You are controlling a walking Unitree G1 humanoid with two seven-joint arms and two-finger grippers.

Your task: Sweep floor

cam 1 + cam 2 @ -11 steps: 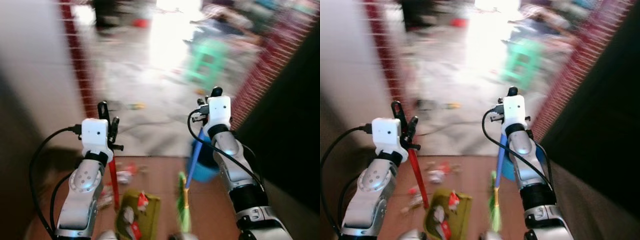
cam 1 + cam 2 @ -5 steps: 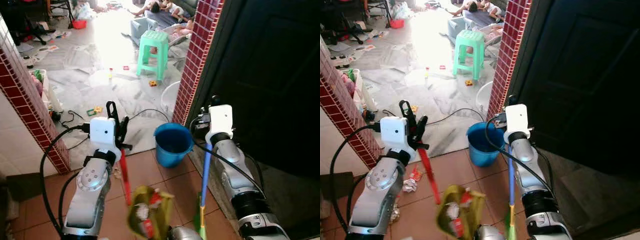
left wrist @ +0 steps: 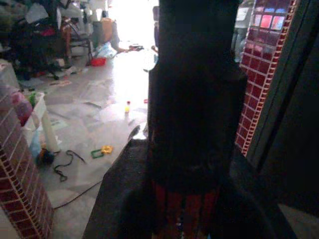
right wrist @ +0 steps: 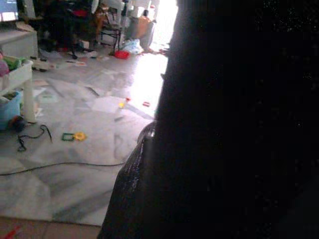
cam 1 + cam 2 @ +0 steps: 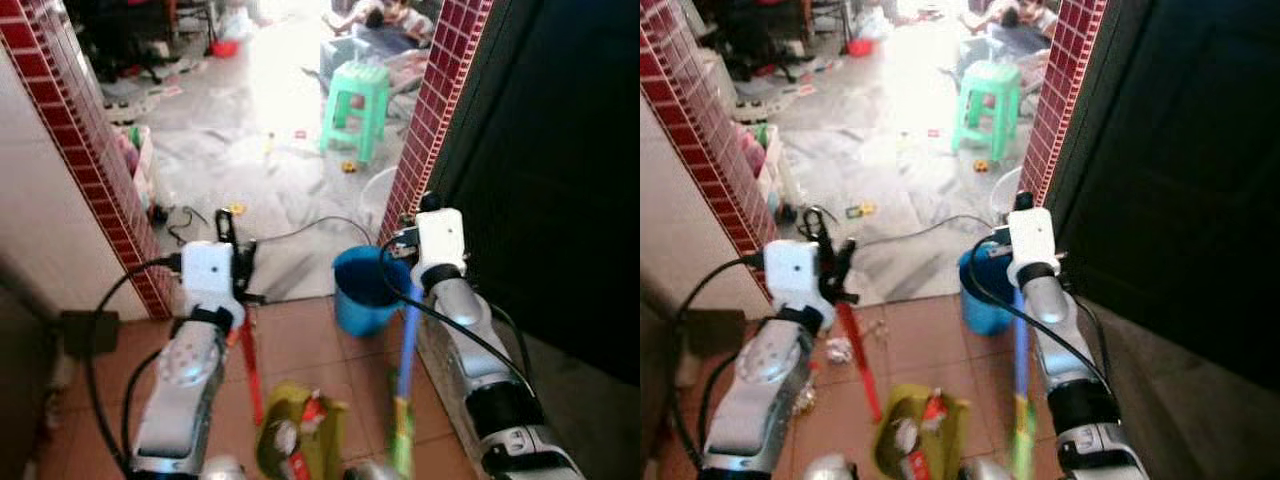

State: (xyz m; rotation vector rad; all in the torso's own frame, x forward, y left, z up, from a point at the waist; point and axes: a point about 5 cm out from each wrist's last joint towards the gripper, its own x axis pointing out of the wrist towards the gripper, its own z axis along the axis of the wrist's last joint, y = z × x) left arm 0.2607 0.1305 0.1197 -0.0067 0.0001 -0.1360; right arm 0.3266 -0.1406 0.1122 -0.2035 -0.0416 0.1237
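**Dustpan and broom held at the doorway**

On the terracotta tile floor just before a doorway, the robot holds a cleaning tool in each arm. Its left claw is clamped on the red handle of a dustpan. The handle slopes down from the black fingers to the olive-green pan near the lower edge of the head views. The pan carries crumpled litter, white and red pieces among it. In the left wrist view the red handle shows between the dark fingers.

Its right claw is up at the top of a blue broom handle, which runs down to green bristles at the floor, just beside the dustpan. Those fingers are closed on the broom; the right wrist view is mostly a dark blur at close range.

A blue bucket stands on the tiles between the two arms, near the base of a red mosaic-tiled pillar. A second red-tiled pillar stands at the robot's left. More scraps of litter lie on the tiles beside the left arm.

Beyond the doorway lies a pale marble floor with a black cable trailing across it, small toys scattered about, and a mint-green plastic stool farther back. A dark door stands on the robot's right.
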